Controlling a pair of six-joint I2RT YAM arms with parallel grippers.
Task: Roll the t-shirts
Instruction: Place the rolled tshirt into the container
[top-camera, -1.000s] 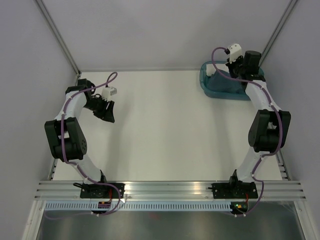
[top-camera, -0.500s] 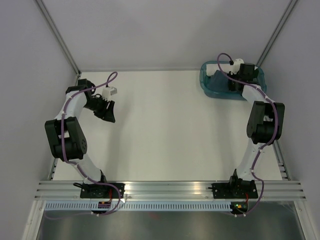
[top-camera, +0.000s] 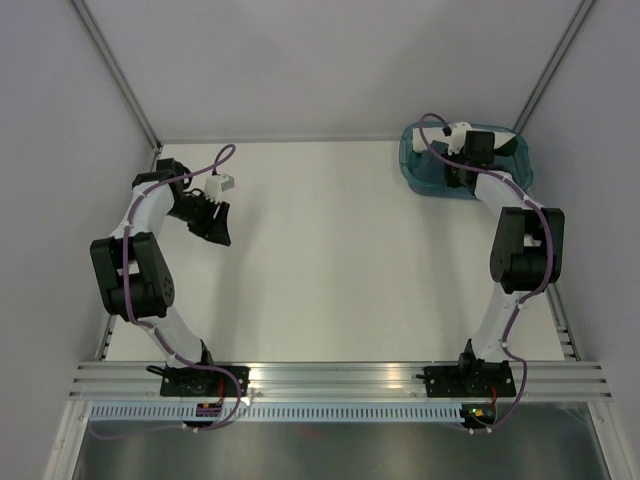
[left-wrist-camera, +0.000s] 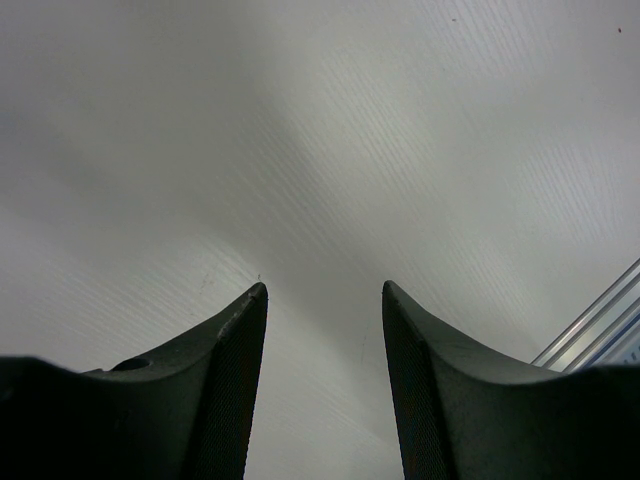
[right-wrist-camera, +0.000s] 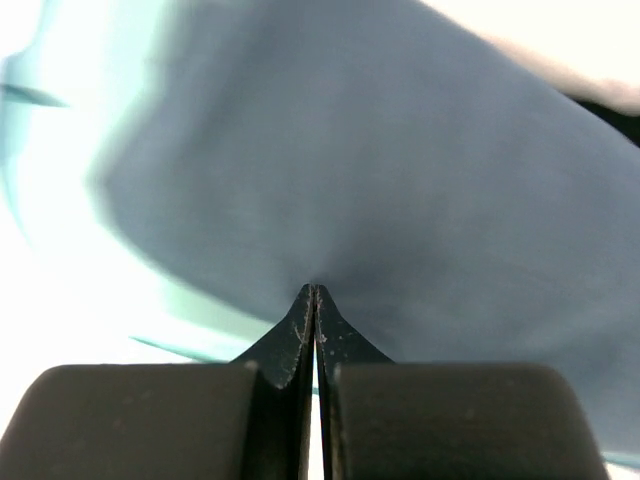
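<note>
A slate-blue t-shirt (right-wrist-camera: 400, 170) lies in the teal plastic basket (top-camera: 408, 160) at the far right of the table; in the top view it shows as blue cloth (top-camera: 432, 172) inside the basket. My right gripper (right-wrist-camera: 315, 288) is down in the basket with its jaws together, and its tips touch the cloth. No cloth shows between the jaws. From above, the right wrist (top-camera: 468, 150) covers the jaws. My left gripper (left-wrist-camera: 322, 290) is open and empty, low over bare white table at the far left (top-camera: 215, 230).
The basket's teal wall (right-wrist-camera: 150, 300) shows left of the shirt in the right wrist view. An aluminium rail (left-wrist-camera: 600, 325) runs at the right of the left wrist view. Grey walls stand close on the left, right and far sides.
The right arm has come down from above the basket's far edge into the basket, onto the shirt. The left arm has not moved.
</note>
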